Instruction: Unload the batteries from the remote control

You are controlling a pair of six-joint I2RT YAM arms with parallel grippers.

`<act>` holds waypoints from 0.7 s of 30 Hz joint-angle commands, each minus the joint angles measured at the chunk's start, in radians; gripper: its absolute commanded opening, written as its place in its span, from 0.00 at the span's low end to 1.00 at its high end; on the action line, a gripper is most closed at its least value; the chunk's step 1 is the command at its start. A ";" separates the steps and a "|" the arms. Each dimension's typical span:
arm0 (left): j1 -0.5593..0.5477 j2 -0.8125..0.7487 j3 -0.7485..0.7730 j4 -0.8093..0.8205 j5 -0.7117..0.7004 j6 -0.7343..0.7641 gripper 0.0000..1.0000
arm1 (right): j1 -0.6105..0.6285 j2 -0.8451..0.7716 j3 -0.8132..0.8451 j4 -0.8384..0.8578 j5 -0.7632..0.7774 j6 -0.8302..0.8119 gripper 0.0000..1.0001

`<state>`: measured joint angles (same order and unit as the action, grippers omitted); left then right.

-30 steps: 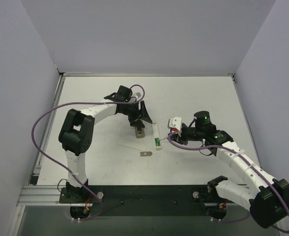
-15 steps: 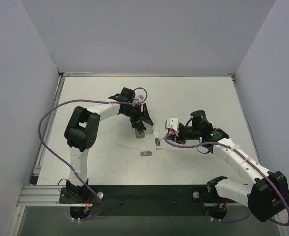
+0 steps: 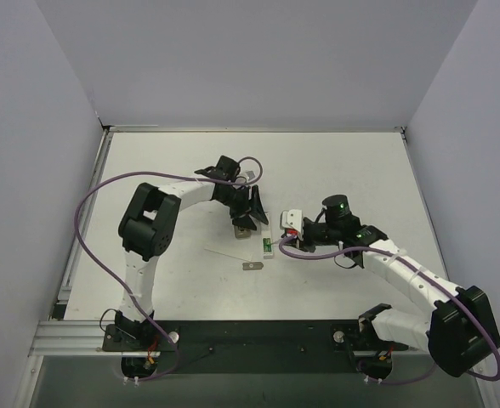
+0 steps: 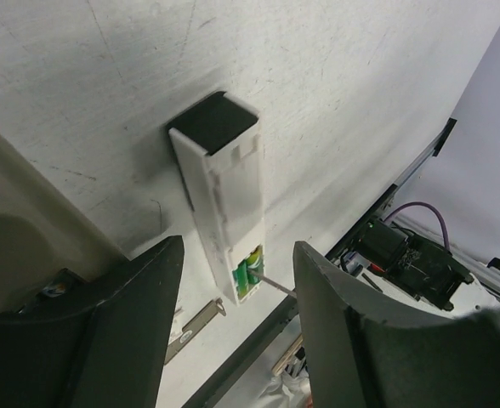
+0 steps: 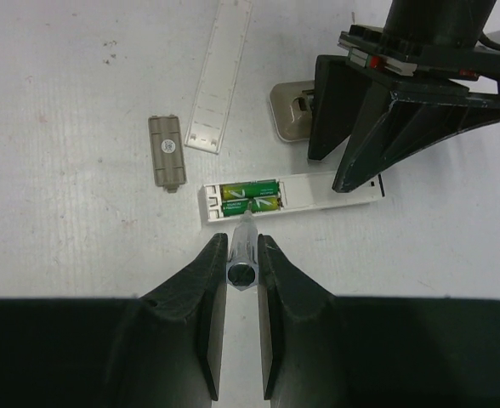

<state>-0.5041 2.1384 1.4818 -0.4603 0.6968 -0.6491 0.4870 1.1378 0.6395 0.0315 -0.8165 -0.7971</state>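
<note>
Status: the cover is lying off. The small grey plate is resting on the surface just beside the remote control, so the opening step is looking done. The remote control is lying flat about mid-surface, slightly toward the near edge, with its compartment facing up. Both batteries are sitting side by side in the exposed bay at one end. None are out yet, so the unloading itself is remaining.

Right gripper is clamping a thin tool, its tip pointing into the battery bay; whether it is touching them cannot be told. Left gripper is standing with jaws apart over the other end of the remote control; whether it is pressing down cannot be told. A white strip is lying just beyond the grey plate.

Writing: the green battery labels are carrying small pale print, too small to read. No brand is showing legibly on anything else.
</note>
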 commanded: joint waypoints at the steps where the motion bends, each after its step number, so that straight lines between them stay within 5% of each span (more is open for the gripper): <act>1: -0.005 0.014 0.051 -0.001 0.021 0.032 0.63 | 0.041 -0.001 -0.055 0.132 0.009 0.050 0.00; 8: -0.010 0.040 0.054 -0.015 0.040 0.049 0.55 | 0.091 -0.058 -0.201 0.334 0.111 0.186 0.00; 21: -0.017 0.060 0.052 -0.034 0.052 0.069 0.46 | 0.127 -0.088 -0.227 0.341 0.191 0.222 0.00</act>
<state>-0.5163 2.1921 1.5005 -0.4751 0.7326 -0.6090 0.6048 1.0763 0.4385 0.3660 -0.6392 -0.6044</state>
